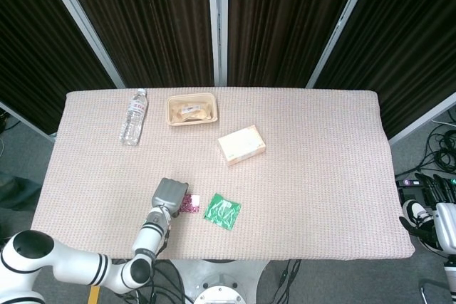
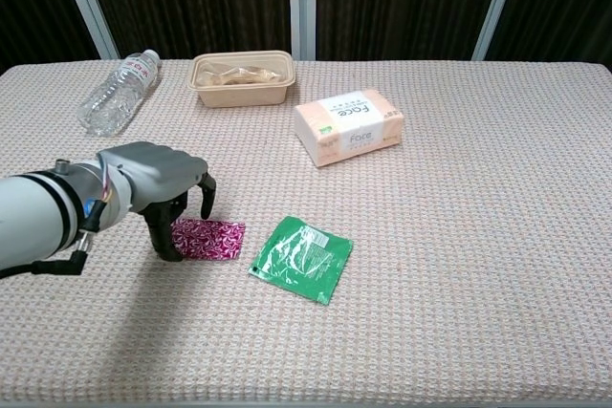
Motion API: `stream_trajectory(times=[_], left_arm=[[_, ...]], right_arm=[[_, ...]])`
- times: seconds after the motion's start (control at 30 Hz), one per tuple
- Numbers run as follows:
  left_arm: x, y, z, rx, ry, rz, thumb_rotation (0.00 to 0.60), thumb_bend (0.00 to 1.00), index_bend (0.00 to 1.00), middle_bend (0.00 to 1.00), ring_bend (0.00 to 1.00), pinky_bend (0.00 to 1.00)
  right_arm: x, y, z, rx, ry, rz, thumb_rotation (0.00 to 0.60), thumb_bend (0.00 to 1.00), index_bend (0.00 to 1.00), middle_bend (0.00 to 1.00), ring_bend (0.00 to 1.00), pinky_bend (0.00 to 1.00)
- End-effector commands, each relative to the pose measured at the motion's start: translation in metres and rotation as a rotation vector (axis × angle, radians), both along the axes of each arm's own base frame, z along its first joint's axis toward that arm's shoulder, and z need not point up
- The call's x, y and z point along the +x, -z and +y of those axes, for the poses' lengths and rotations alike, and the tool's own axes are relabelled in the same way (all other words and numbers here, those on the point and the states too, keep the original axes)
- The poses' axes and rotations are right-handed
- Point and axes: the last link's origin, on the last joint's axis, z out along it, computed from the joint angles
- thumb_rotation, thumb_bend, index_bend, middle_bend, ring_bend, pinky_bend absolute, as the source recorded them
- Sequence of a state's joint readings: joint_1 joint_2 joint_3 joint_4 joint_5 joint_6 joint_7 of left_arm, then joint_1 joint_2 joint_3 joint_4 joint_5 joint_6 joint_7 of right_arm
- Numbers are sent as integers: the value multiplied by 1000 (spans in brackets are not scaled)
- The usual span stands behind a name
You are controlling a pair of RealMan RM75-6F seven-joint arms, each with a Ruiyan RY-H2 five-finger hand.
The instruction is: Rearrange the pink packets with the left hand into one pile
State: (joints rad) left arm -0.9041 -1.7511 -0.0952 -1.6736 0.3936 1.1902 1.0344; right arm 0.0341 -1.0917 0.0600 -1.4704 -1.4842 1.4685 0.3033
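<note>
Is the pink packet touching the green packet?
Apart. The chest view shows bare tablecloth between the pink packet and the green packet.

Backdrop and surroundings
Dark curtains [image 1: 285, 19] with pale frame bars [image 1: 217, 23] behind the pink woven tabletop [image 1: 320, 176]; grey floor [image 1: 427, 140] with cables.

A magenta swirl-patterned pink packet [image 2: 208, 238], a glossy green packet [image 2: 301, 258] and a pinkish waffle-textured bench [image 2: 459, 236] are seen.
</note>
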Motion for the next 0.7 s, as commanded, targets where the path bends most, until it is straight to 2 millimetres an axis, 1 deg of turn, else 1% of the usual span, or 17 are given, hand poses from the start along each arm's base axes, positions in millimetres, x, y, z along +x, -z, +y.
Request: stream_trajectory(times=[0.03,0.1,0.17,0.3,0.37,0.43,0.5,0.53,0.63,0.7], left_arm=[[1,-6,3,28,4,-29,600,215,406,871,830,911],[-2,-14,7,77,11,-63,600,215,398,871,830,911],[-9,-28,14,158,27,-109,600,216,396,866,825,910],[-35,-62,29,322,57,-156,600,215,396,812,764,868],[-54,-83,35,398,52,-167,600,216,396,756,694,808],[-75,-104,39,465,51,-170,600,216,396,680,606,722],[-94,-120,40,521,46,-166,600,216,395,619,535,648],[-107,-131,38,552,42,-164,600,216,393,588,498,615],[-137,-155,28,620,40,-158,600,216,386,479,380,517],[-153,-168,21,662,43,-149,600,216,383,430,340,466]], right_arm=[[0,0,0,-2,-1,1,600,87,96,124,0,0],[0,-1,0,-4,-2,1,600,87,97,124,0,0],[1,-3,0,-8,-4,3,600,87,97,124,0,0],[3,-4,1,-12,-10,5,600,87,97,124,0,0],[4,-3,0,-12,-14,3,600,87,97,124,0,0],[5,-3,0,-11,-18,0,598,87,96,124,0,0],[6,-2,-1,-10,-21,-1,598,87,96,124,0,0],[7,-2,-1,-10,-24,-1,600,87,97,124,0,0],[8,-1,-2,-4,-27,-1,600,88,96,124,0,0],[8,0,-3,-1,-28,0,600,86,96,124,0,0]])
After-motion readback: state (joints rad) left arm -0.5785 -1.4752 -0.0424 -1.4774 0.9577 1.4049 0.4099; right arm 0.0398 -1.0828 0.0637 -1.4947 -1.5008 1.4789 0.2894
